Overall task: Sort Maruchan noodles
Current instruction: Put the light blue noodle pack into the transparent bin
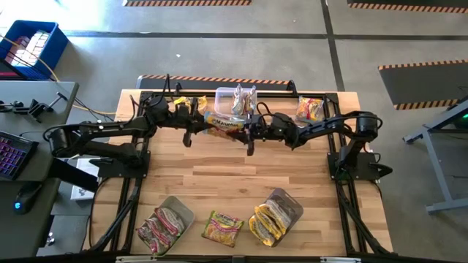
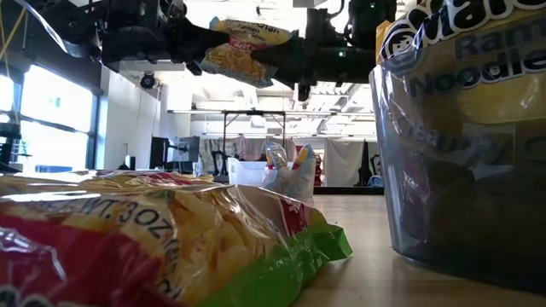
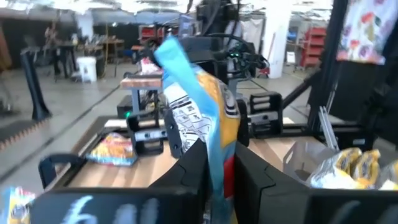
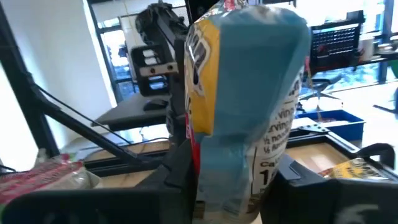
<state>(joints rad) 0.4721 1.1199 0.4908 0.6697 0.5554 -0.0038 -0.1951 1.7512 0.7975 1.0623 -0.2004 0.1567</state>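
Note:
One yellow-orange and blue Maruchan noodle packet hangs in the air over the table's far middle, between my two grippers. My left gripper is shut on its left end and my right gripper on its right end; the two arms face each other. In the low view the packet shows high above the tabletop. Other packets lie at the far left and far right, and a yellow-green one lies flat near the front edge. My left gripper pinches the packet's left end between its two fingers, coming level from the table's left. The packet stands on edge between the fingers, lifted clear of the table. My right gripper has the packet's right end between its two fingers, coming level from the table's right. The crinkly wrapper bulges out beyond the fingers. The packet is clear of the table.
A clear tub holding two packets stands at the far middle, just behind the grippers. Near the front, a tub with pink-red packets is at the left and a tub with yellow packets at the right. Bare wood lies mid-table.

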